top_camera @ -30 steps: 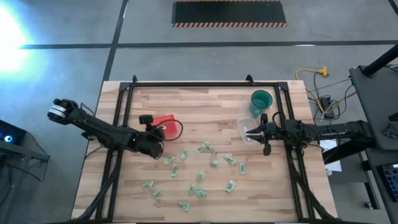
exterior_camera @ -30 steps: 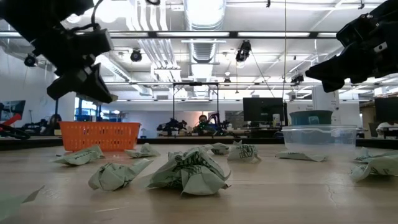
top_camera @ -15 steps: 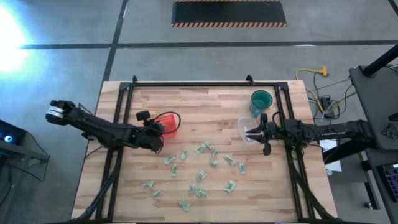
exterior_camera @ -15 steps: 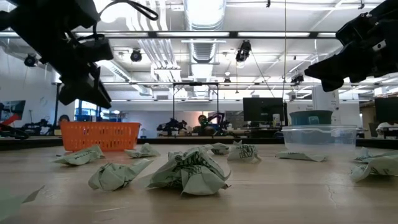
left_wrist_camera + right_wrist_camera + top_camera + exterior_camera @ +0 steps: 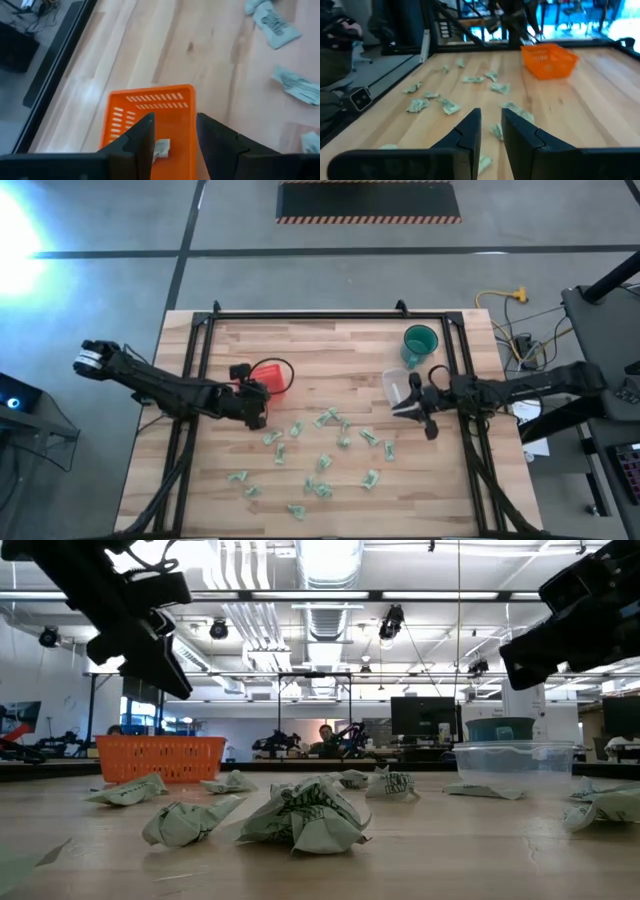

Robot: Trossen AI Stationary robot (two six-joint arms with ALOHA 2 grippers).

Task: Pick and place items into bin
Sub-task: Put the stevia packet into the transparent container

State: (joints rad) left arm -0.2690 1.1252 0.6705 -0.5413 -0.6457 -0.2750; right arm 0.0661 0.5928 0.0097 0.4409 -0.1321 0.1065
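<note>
1. Left gripper (image 5: pixel 172 137), jaws slightly parted and empty, hangs over the orange basket (image 5: pixel 150 117); one wrapper (image 5: pixel 161 147) is inside.
2. Remaining wrappers (image 5: pixel 322 448), scattered toward 4 o'clock, are best approached from straight above.
3. Right gripper (image 5: pixel 490 130) moves, jaws narrowly open.

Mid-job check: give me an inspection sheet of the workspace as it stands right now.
Surface: pale wooden plank table, black frame.
Job's things: crumpled green-and-white paper pieces scattered mid-table; one lies in the small orange slotted bin.
Clutter: clear plastic tub; teal cup.
Hands: left hand open, empty, over the bin; right hand open, empty, near the tub.
Cables: yellow cord on floor.
Surroundings: a person seated far off.
</note>
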